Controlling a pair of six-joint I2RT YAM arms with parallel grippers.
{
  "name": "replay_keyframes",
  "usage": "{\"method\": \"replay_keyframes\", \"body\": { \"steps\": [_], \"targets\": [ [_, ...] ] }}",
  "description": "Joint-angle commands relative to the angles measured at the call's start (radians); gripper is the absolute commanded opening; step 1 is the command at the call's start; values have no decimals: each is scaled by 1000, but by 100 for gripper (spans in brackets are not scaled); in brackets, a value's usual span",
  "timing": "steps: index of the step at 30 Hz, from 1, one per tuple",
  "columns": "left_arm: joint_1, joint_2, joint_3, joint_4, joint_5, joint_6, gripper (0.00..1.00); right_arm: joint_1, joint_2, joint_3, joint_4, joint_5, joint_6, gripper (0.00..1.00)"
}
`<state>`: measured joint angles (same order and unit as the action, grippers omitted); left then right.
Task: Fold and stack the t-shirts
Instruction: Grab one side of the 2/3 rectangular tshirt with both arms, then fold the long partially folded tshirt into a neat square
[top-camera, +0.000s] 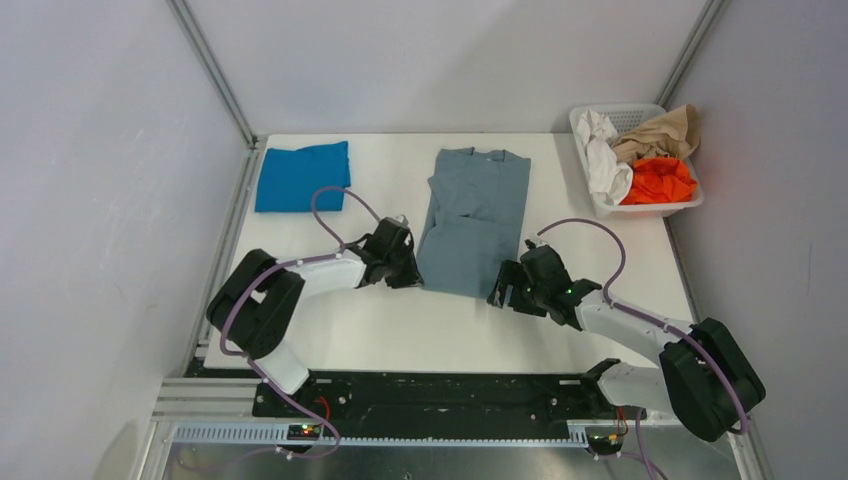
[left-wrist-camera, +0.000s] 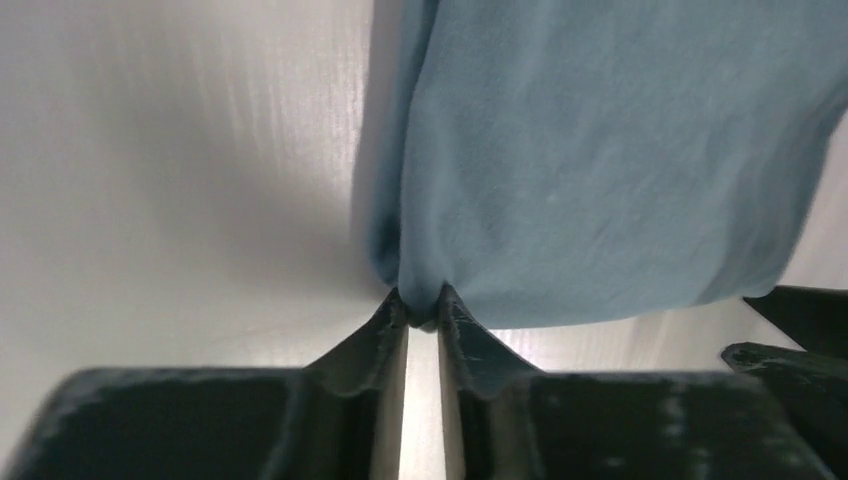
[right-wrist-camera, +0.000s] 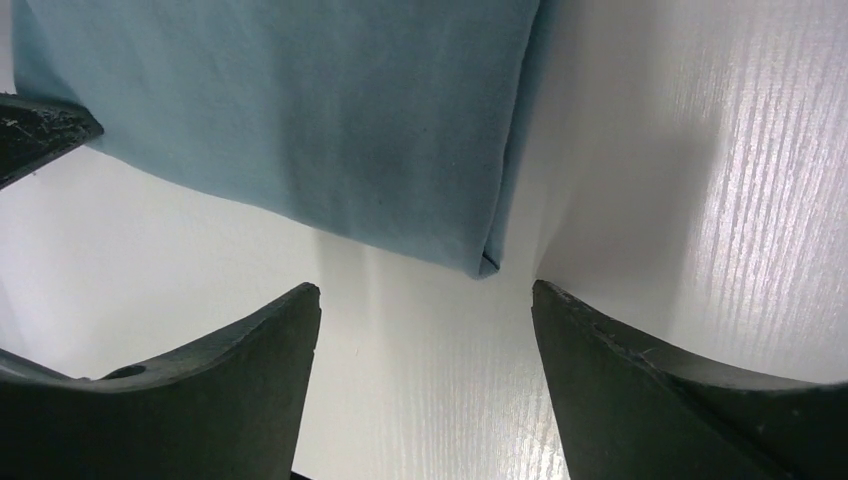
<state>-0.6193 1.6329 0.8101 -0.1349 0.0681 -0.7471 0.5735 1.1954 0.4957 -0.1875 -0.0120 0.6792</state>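
Grey-blue t-shirt (top-camera: 476, 215), bright blue t-shirt (top-camera: 300, 175), white table (top-camera: 400, 320).

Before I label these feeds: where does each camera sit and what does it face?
Top external: above, behind the bases, looking down on the table, both arms, grey-blue t-shirt.
Left wrist: looks along the left gripper, shut on that shirt's near corner.
Right wrist: looks along the open right gripper toward its other near corner.
Shared: all show the grey-blue t-shirt.

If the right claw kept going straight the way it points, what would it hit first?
Probably the near corner of the grey-blue t-shirt, just ahead of the open right gripper.
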Motion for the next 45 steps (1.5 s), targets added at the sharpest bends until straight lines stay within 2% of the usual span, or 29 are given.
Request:
{"method": "replay_keyframes", "body": {
  "steps": [1, 3, 4, 10, 17, 19, 23, 25, 27, 28, 31, 35, 38, 41, 45],
  "targets": [
    [-4, 49, 20, 21, 30, -14, 9, -3, 14, -18, 28, -1, 17, 78],
    [-5, 54, 14, 27, 37, -18, 1, -3, 15, -19, 19, 10, 20, 73],
    [-5, 51, 11, 31, 38, -20, 1, -3, 16, -21, 23, 11, 20, 71],
    [-4, 28, -17, 37, 15, -24, 0, -13, 40, -23, 49, 68, 22, 59],
    [-4, 25, -21, 39, 12, -22, 0, -24, 73, -23, 43, 118, 22, 54],
    [-5, 25, -21, 40, 6, -22, 0, -25, 82, -23, 46, 116, 20, 49],
    [-5, 28, -22, 43, -2, -20, 0, -20, 102, -23, 62, 93, 16, 35],
    [-4, 21, -29, 49, -10, -19, 0, -19, 112, -23, 70, 82, 19, 25],
    [-5, 6, -42, 52, -18, -20, 0, -8, 109, -23, 66, 75, 21, 7],
    [-5, -13, -50, 52, -25, -23, 0, -2, 104, -23, 55, 70, 18, 2],
    [-11, -67, -115, 53, -49, -35, 0, 45, 51, -22, 10, 33, 5, 0],
    [-54, -234, -241, 35, -121, -76, 0, 123, -63, -22, -132, -44, -7, 0],
    [-111, -438, -330, -29, -181, -120, 0, 217, -186, -22, -263, -133, 5, 0],
    [-207, -681, -415, -144, -238, -191, 0, 313, -270, -21, -304, -250, 24, 0],
    [-301, -964, -469, -287, -281, -274, 0, 482, -319, -8, -257, -407, 98, 0]
  ]
}}
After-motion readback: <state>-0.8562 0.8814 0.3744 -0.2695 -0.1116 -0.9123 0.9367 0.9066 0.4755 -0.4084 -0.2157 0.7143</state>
